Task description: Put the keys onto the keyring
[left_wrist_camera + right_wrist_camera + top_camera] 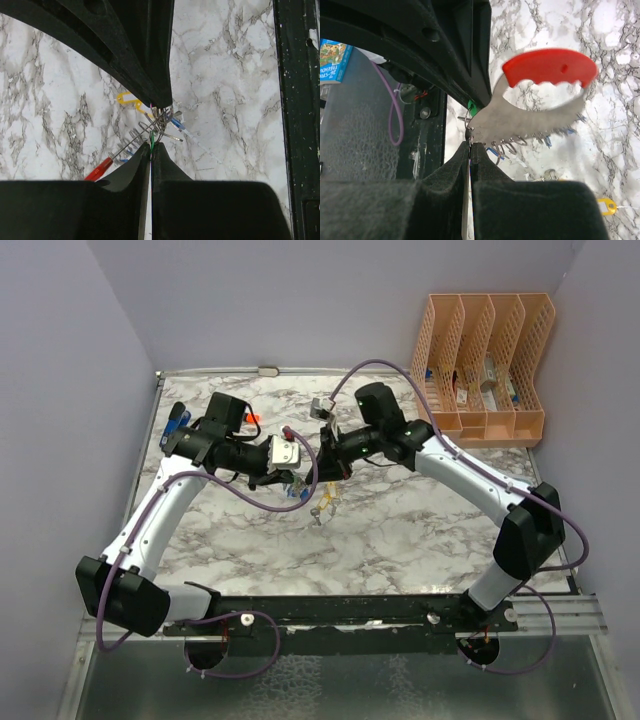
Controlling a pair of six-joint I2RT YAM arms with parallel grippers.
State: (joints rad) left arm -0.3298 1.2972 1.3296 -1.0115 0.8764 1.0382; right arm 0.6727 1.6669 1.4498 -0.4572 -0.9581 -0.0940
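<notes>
The keyring (pixel 530 117) is a flat silver piece with a toothed lower edge and a red grip (pixel 550 67), held above the marble table. My right gripper (pixel 471 145) is shut on its lower left corner. Small wire rings hang from its teeth, with blue keys (pixel 495 152) under them. A green key (pixel 151 137) stands edge-on between the pads of my left gripper (pixel 151 146), which is shut on it. The left wrist view shows the keyring (pixel 132 142) edge-on, its red end low at the left. A yellow key (pixel 127 98) lies on the marble. Both grippers (pixel 310 480) meet mid-table.
An orange file rack (pixel 485 370) stands at the back right. A blue stapler (pixel 175 425) and an orange marker (pixel 252 418) lie at the back left behind my left arm. A black rail (pixel 350 610) runs along the table's near edge.
</notes>
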